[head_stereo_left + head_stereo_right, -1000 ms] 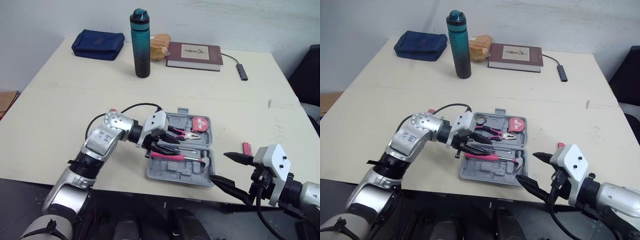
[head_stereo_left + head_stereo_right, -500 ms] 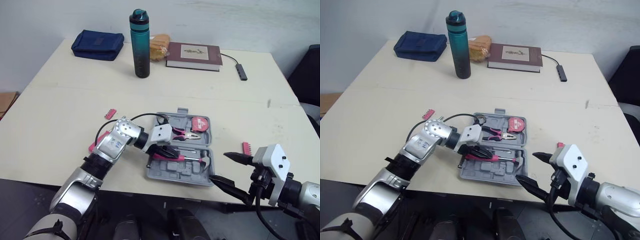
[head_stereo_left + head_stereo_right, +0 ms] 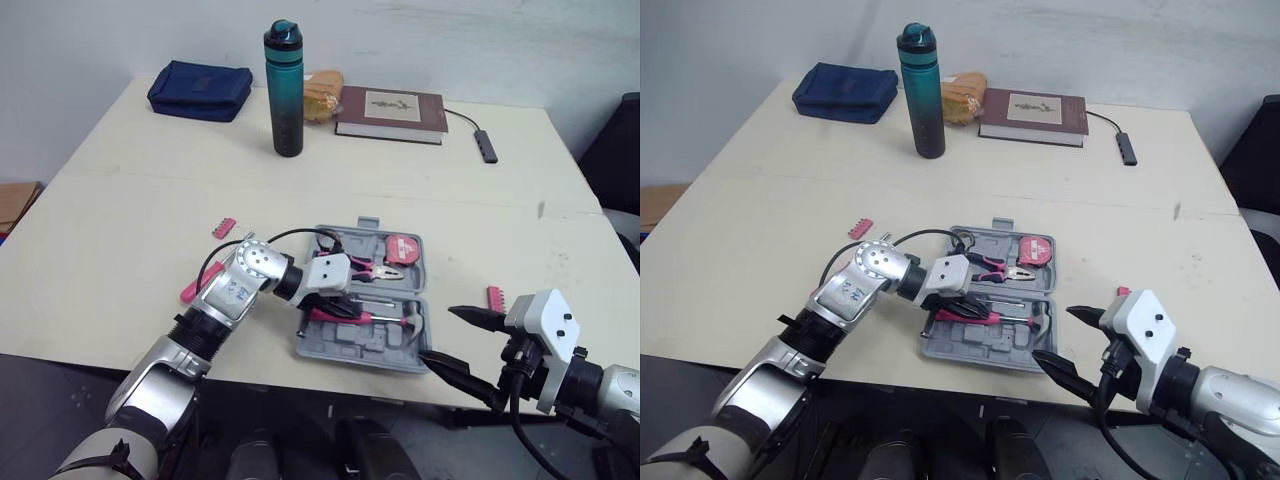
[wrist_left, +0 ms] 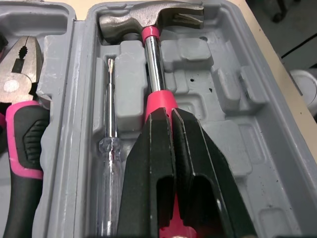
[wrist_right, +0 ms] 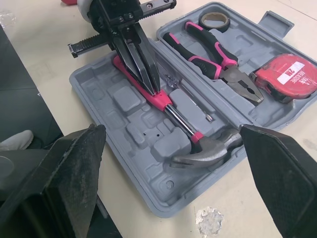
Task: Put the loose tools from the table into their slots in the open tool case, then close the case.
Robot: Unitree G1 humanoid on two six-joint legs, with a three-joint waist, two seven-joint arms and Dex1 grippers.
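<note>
Your left gripper (image 4: 171,113) is inside the open case (image 3: 345,350), fingers pressed together on top of the pink handle of the hammer (image 4: 153,54). The hammer lies in the near half of the case. Your right gripper (image 3: 437,332) is spread wide, above the table, just right of the case.

Left fingers (image 4: 148,163) apparently closed, arm bent inward; right fingers (image 3: 475,317) spread wide.

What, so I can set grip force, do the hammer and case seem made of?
The hammer: likely steel head and shaft, going by the grey metallic shine; pink grip, probably rubber or plastic. The case: matte grey moulded plastic, with formed recesses.
</note>
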